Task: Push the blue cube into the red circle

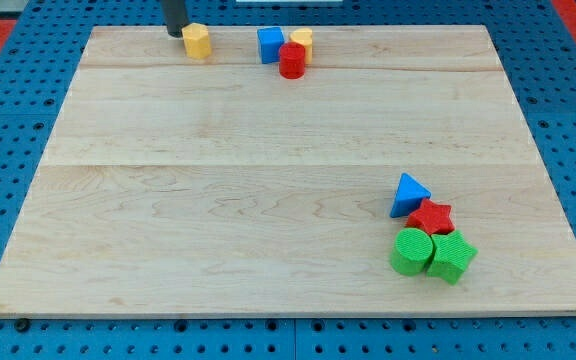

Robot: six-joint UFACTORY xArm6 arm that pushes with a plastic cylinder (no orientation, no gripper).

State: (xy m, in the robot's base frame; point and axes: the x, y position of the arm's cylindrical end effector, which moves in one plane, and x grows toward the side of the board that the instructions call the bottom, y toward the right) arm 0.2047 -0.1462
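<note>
The blue cube sits near the view's top edge of the wooden board, touching the red cylinder on its lower right. A yellow block stands just behind the red cylinder. My tip is at the view's top left, right beside a yellow hexagonal block, about 90 pixels to the left of the blue cube.
At the view's lower right is a cluster: a blue triangular block, a red star block, a green cylinder and a green star block. A blue pegboard surrounds the board.
</note>
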